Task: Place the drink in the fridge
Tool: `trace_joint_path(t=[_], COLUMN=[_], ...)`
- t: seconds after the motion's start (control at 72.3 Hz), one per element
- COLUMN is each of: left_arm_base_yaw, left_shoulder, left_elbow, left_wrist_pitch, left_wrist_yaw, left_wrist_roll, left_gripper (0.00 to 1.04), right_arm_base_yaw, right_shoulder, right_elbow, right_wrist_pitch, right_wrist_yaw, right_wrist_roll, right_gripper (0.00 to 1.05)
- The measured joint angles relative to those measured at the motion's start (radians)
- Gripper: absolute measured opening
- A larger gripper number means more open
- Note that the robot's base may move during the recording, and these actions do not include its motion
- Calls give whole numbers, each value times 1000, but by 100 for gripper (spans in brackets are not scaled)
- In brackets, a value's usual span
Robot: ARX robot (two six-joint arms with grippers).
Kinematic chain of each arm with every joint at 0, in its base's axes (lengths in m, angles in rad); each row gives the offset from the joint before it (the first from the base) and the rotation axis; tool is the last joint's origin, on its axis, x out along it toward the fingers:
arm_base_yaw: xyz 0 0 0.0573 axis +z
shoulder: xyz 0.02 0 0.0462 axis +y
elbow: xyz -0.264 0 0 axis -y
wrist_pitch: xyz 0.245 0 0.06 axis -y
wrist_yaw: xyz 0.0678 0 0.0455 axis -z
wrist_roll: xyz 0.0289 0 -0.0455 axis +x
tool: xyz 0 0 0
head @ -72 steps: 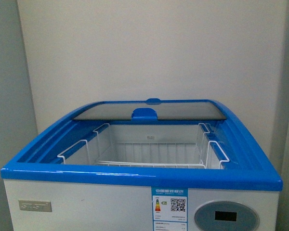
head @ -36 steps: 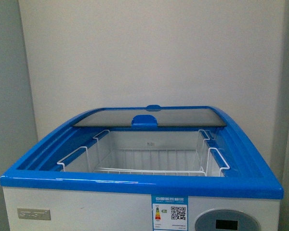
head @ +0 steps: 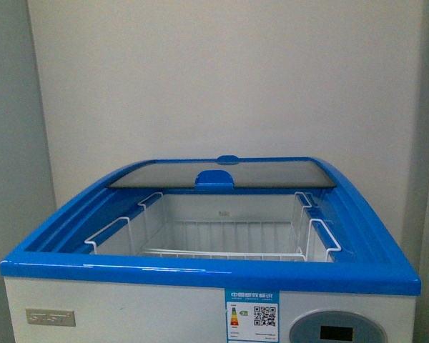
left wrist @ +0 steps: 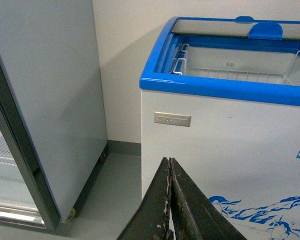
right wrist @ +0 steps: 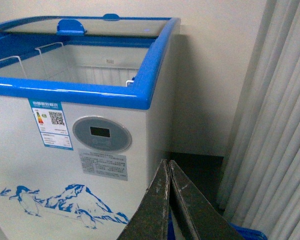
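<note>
Front view has dropped a touch vs a sec ago, then settled: the fridge (head: 214, 275) sits lower in frame and less of its grey display panel (head: 336, 330) shows; no change over the last half sec. Fridge is dead ahead, glass lid (head: 222, 174) slid to the back, wire basket (head: 222, 239) inside showing bare, no drink in any view.

Step in hand, my read: still the approach, w/ nothing picked up yet. To do it well, find the drink first, grip it mid-body and upright, then come in over the blue front rim (head: 207, 274) w/ clearance and lower straight into the basket, staying clear of the lid handle (head: 215, 178).

Left end effector (left wrist: 169, 200): fingers pressed together, nothing between them, hanging in front of the fridge's white face, not touching. Right end effector (right wrist: 168, 200): same, closed up and empty, by the fridge's right corner near the curtain (right wrist: 275, 125). Grey cabinet (left wrist: 45, 100) stands just left of the fridge.
</note>
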Motion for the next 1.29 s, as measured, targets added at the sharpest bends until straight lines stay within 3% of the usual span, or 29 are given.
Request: trace_joint_path(t=[0.249, 0.775, 0.816, 1.286], left_arm_base_yaw=[0, 0, 0, 0], left_shoulder=[0, 0, 0, 0], left_elbow=[0, 0, 0, 0], left_wrist_pitch=[0, 0, 0, 0], left_wrist_yaw=[0, 0, 0, 0], left_wrist_roll=[-1, 0, 2, 2], left_gripper=[4, 97, 98, 97], right_arm_base_yaw=[0, 0, 0, 0], right_shoulder=[-10, -11, -11, -11], right_elbow=[-2, -2, -2, -2], right_wrist_pitch=[0, 0, 0, 0], right_wrist_yaw=[-1, -1, -1, -1], right_wrist_roll=[0, 0, 1, 1], right_gripper=[3, 95, 98, 97])
